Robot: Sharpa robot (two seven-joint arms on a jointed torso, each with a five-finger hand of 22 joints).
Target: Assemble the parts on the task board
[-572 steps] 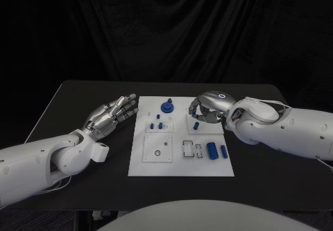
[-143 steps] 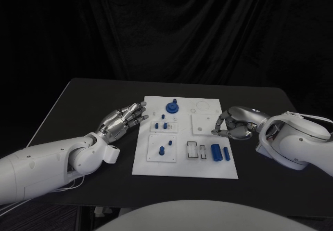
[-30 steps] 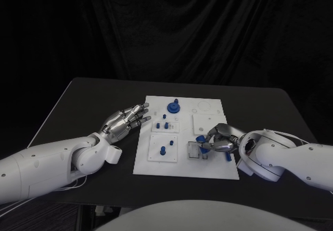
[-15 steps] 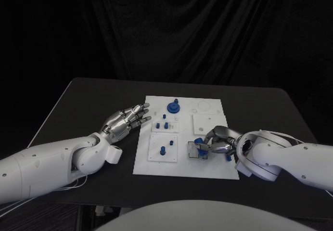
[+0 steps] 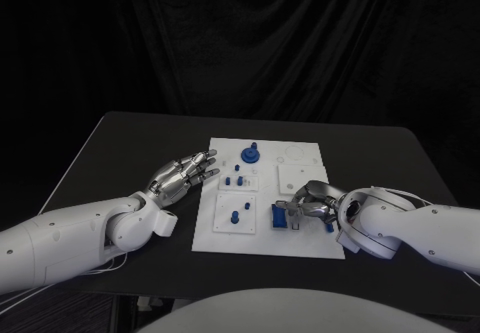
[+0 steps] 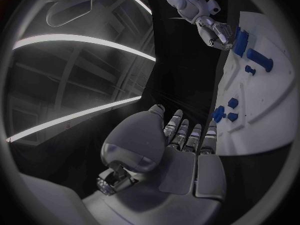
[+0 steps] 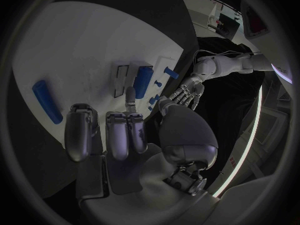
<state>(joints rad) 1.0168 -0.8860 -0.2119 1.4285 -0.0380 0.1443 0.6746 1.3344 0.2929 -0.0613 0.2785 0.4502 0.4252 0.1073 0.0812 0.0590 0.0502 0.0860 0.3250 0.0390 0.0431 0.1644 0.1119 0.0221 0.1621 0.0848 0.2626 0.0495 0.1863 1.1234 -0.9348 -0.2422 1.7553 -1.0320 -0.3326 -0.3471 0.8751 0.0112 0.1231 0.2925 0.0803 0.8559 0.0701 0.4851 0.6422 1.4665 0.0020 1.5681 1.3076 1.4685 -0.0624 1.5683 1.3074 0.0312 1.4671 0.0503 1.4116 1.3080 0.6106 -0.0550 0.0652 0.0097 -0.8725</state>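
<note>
The white rectangular task board (image 5: 225,239) lies flat at the centre of the black surface (image 5: 120,139).

Right hand (image 5: 307,206): positioned over the near right section of the board, above the rectangular slots. Its fingers are curled and hold nothing. In the right wrist view, a blue cylindrical part (image 7: 142,82) lies in one slot just ahead of the fingertips (image 7: 130,93), and a second blue cylindrical part (image 7: 47,101) lies apart on the board. In the head view the slotted blue part (image 5: 278,219) lies beside the hand.

Left hand (image 5: 183,173): held above the left edge of the board, fingers extended and apart, holding nothing.

Other parts: a blue round knob-shaped part (image 5: 248,152) stands at the far end of the board. Small blue pegs (image 5: 232,181) stand in the plate behind a blue peg (image 5: 235,217) in the near left square plate.
</note>
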